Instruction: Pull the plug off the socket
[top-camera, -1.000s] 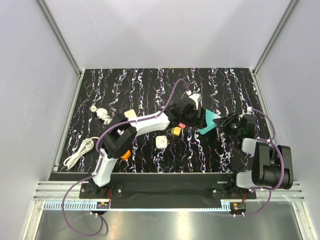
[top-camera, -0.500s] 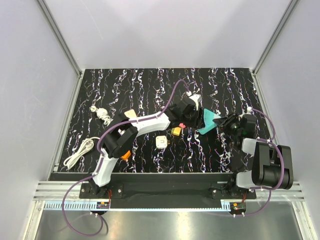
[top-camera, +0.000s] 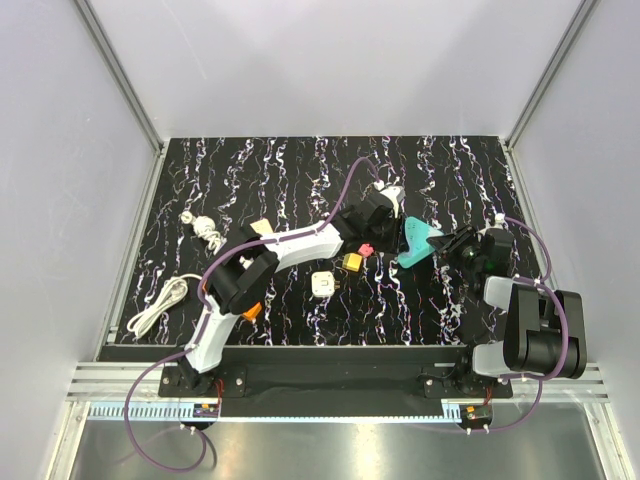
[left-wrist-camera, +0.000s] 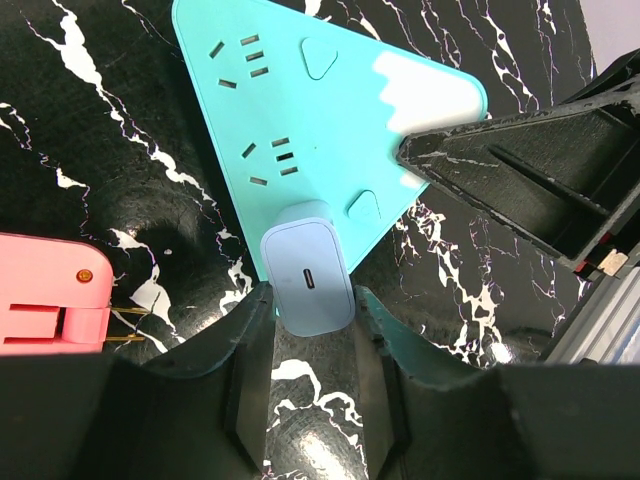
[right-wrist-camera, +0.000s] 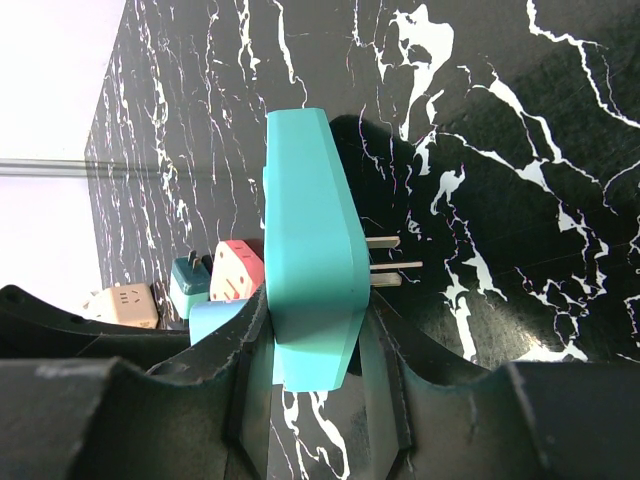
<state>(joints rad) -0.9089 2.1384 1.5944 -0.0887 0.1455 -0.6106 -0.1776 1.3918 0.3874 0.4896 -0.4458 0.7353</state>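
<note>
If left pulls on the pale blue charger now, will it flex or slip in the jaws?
Probably stiff: the charger looks like a solid moulded block. Its smooth, rounded sides could slip between the jaws of the left gripper. The socket seems light and may tilt unless the right gripper holds firm.

The socket (left-wrist-camera: 300, 90) and plug (left-wrist-camera: 307, 280) are smooth matt plastic; the marbled table (left-wrist-camera: 100, 150) looks glossy.

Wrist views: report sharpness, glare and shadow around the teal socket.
Left wrist: socket and plug sharp, soft sheen on the table, left pincer dark. Right wrist: socket sharp, casting a dark shadow on the table; wall at upper left blown out white.
</note>
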